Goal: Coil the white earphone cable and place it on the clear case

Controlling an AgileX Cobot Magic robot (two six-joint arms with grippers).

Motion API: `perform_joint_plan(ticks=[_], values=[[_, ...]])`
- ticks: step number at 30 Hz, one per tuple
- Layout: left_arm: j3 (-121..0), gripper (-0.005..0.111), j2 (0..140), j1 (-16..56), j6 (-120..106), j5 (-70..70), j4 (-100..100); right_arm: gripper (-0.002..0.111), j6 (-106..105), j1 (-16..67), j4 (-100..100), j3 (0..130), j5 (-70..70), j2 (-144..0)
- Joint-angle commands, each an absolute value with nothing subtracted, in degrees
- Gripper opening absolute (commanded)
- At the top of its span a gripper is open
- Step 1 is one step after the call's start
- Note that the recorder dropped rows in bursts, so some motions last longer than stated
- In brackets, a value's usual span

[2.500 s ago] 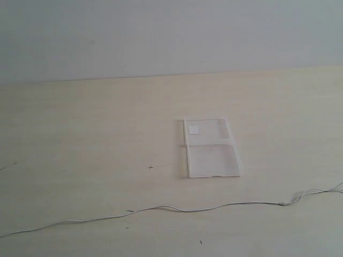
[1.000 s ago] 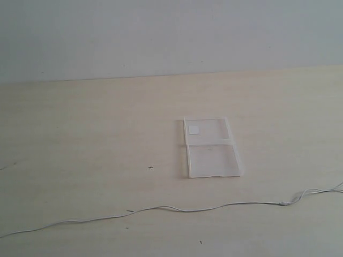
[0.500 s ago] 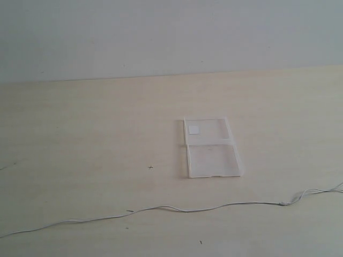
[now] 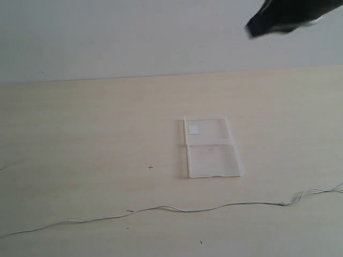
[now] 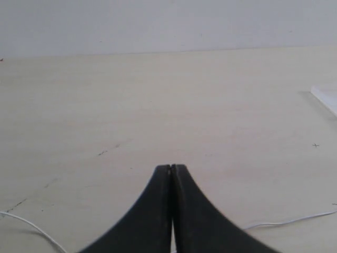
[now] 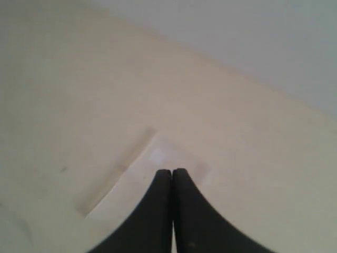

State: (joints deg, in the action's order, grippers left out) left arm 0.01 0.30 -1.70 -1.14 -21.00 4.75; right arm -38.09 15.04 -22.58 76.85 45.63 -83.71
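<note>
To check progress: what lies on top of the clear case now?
Only a small white sticker in one corner of the clear case. The white earphone cable lies stretched on the table, apart from it. Nothing is hidden.

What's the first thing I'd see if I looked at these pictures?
Probably the clear case, lying open and flat in the middle of the pale table. Then the thin white earphone cable stretched out across the picture's bottom, and a dark blurry robot part at its top right.

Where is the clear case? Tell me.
In the exterior view the clear case lies on the table, right of centre, beyond the white earphone cable and apart from it.
</note>
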Motion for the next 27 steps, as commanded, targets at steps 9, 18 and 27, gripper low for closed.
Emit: perform_joint_plan(ticks=[9, 18, 27], values=[[0.0, 0.0, 0.0, -1.8, -1.17, -20.29, 5.26, 0.0, -48.44, 43.25, -0.59, 77.04, 65.1, -104.98], [0.0, 0.0, 0.0, -1.8, -1.17, -20.29, 5.26, 0.0, -48.44, 48.02, 0.0, 77.04, 63.01, -113.57], [0.0, 0.0, 0.0, -1.8, -1.17, -20.29, 5.26, 0.03, -47.38, 48.02, -1.35, 77.04, 52.26, -115.32]])
